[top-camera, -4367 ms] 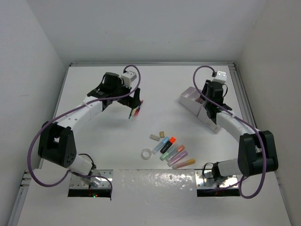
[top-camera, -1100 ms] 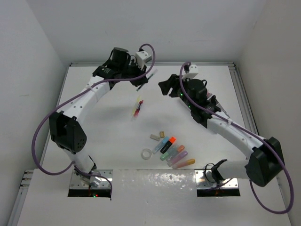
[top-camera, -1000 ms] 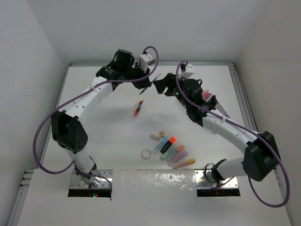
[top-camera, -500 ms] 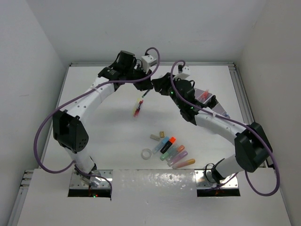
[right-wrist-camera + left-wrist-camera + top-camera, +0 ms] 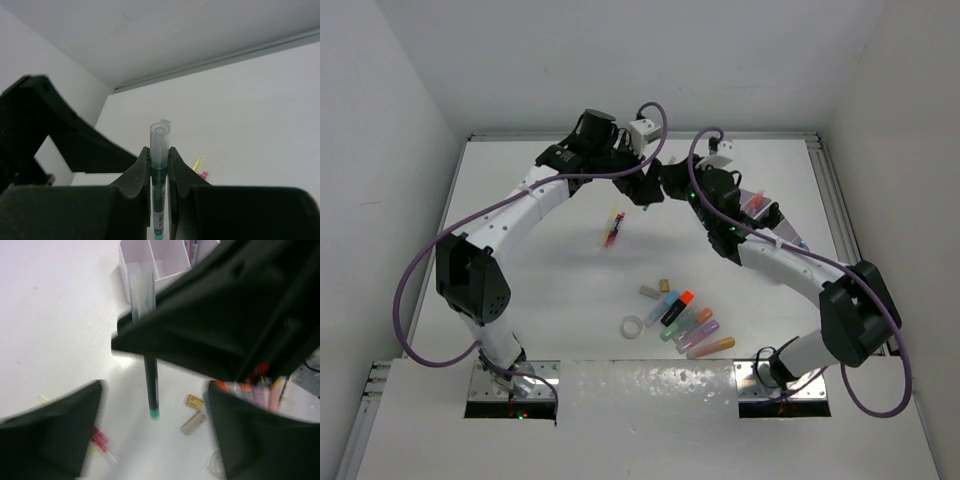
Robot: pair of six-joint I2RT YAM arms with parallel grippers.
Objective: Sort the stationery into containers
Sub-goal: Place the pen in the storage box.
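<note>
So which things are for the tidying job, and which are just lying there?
For the job: green pen, loose pens, highlighters, erasers, tape ring, organizer.
Just there: purple cables, metal base plates.

no writing, label, brand or number can be read in any view. the highlighters point(image 5: 686, 318) are too small in the overhead view for any print on them to be made out. the pen point(image 5: 160, 145), close to the right wrist camera, shows no legible marking on its clear cap or green barrel.
</note>
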